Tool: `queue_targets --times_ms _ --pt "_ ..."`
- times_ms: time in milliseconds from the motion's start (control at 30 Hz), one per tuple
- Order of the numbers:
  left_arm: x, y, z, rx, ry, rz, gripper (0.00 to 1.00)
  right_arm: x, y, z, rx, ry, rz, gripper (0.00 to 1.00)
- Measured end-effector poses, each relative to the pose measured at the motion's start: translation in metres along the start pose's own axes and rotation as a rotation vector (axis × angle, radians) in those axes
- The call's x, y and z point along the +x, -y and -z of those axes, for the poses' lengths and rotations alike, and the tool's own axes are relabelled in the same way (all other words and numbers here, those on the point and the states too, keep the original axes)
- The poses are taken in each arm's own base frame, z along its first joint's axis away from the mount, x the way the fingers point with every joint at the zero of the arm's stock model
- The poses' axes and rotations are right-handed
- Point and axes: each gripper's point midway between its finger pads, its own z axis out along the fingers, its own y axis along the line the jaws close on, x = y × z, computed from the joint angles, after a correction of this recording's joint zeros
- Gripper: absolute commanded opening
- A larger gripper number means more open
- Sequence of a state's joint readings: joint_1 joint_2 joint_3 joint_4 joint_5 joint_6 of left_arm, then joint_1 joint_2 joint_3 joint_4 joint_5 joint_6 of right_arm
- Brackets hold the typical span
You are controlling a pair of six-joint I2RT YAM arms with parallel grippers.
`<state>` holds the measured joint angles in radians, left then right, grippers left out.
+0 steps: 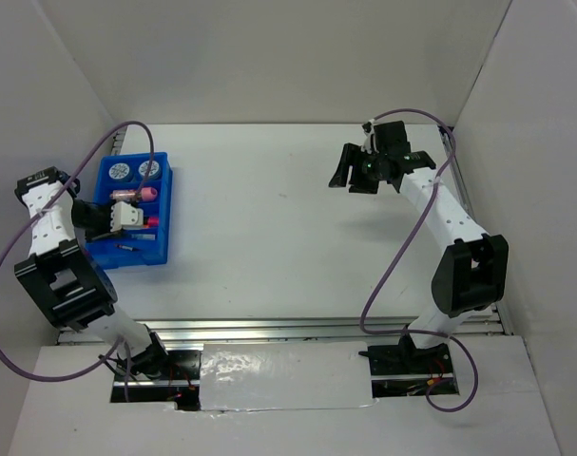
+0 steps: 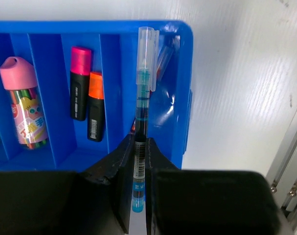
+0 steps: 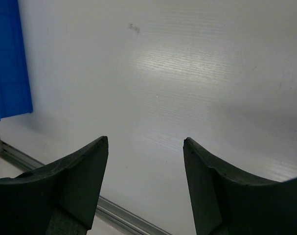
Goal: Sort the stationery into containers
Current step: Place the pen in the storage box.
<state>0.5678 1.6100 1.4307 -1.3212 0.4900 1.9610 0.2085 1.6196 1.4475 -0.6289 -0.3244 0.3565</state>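
The bright blue tray stands at the table's left and shows in the left wrist view. My left gripper is shut on the thin blue pen, held over the tray's rightmost compartment, where the red pen lies. The black-pink highlighter and black-orange highlighter lie in one compartment, the pink-capped tube of coloured pencils in another. Two tape rolls sit in the tray's far compartments. My right gripper is open and empty above bare table at the far right.
White walls enclose the table on three sides. A metal rail runs along the near edge. The tray's edge shows at the left of the right wrist view. Purple cables loop from both arms.
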Motion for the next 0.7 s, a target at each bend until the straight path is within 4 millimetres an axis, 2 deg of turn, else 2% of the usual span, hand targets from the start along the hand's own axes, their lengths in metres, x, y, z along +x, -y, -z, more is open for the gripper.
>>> queue_targets --times_ms 167,400,533,567,700 --pt "0.015 -0.003 -0.005 0.018 -0.042 -0.004 0.0 0.0 0.001 0.0 0.003 0.0 0.002 0.69" --pt "0.026 -0.015 -0.009 0.002 -0.08 -0.028 0.01 0.001 0.002 -0.002 0.008 -0.003 0.002 0.69" --pt "0.026 -0.022 -0.019 -0.001 -0.082 -0.05 0.1 0.001 0.002 -0.002 0.009 -0.003 0.002 0.69" --pt "0.026 -0.022 -0.023 0.002 -0.08 -0.054 0.16 0.001 0.002 -0.002 0.01 -0.003 0.005 0.69" --pt "0.021 -0.019 -0.036 0.025 -0.078 -0.053 0.26 0.0 0.003 -0.002 0.014 -0.001 0.006 0.69"
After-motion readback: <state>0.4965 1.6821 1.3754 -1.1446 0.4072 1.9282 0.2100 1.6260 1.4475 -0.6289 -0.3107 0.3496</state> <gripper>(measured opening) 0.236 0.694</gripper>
